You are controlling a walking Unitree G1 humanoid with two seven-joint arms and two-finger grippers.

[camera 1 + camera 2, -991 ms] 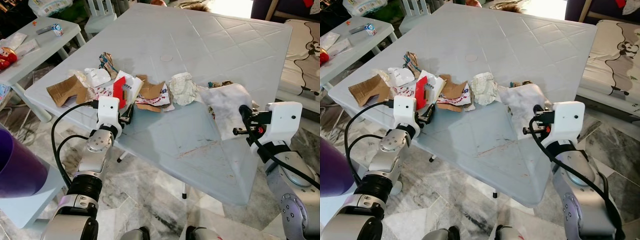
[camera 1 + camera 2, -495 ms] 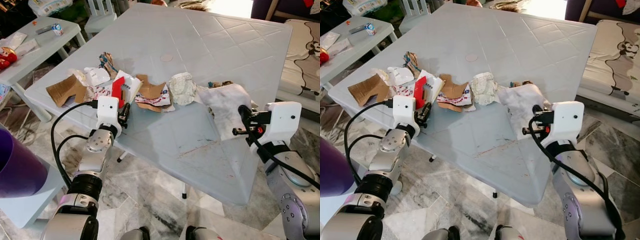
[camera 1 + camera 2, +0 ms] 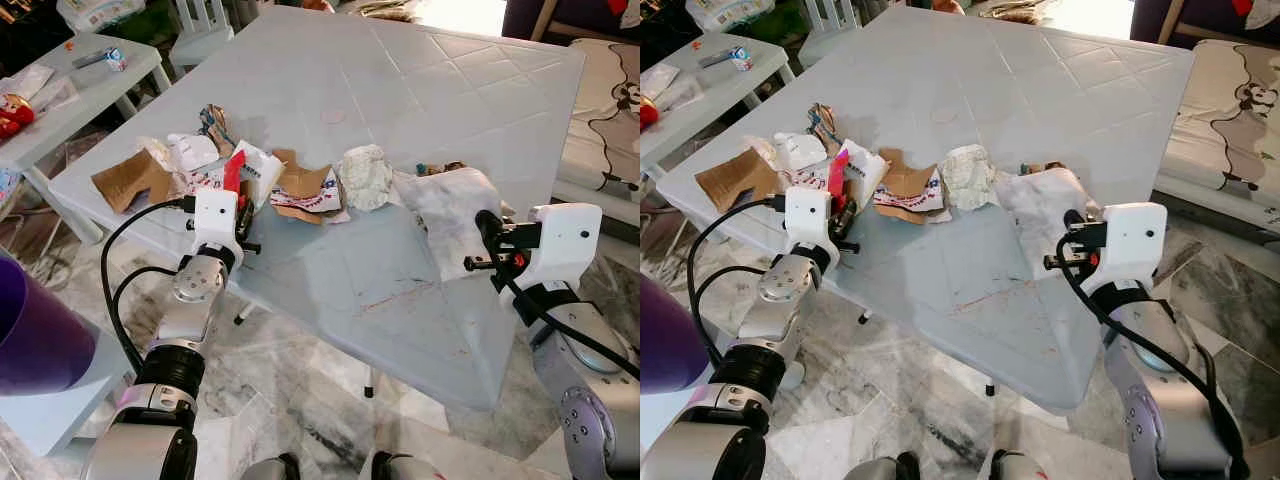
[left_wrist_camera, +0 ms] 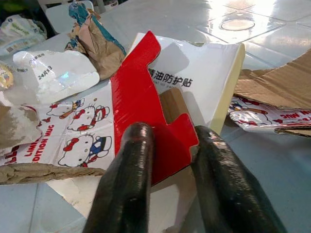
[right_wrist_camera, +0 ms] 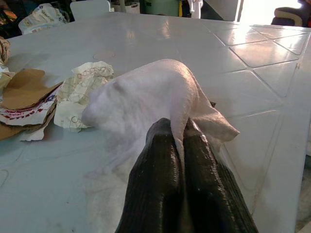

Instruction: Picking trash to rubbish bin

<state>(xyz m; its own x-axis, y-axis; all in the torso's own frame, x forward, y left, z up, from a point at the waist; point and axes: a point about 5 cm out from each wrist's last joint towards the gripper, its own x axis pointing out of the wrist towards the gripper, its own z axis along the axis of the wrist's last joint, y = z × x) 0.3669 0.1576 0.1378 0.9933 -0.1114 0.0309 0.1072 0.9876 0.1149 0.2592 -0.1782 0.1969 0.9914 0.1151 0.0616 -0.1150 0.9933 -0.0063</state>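
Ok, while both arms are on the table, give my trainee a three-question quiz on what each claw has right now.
1. True or false: the left claw is pinching the red-and-white torn cardboard box.
2. What does the right claw grip? A) crumpled white paper ball B) stained white tissue sheet C) brown cardboard scrap
3. Fill in: the purple bin stands on the robot's ____ side.

Key: 1 true; 2 B; 3 left.

Grey plastic table [image 3: 420,80], panda mattress [image 3: 610,110]
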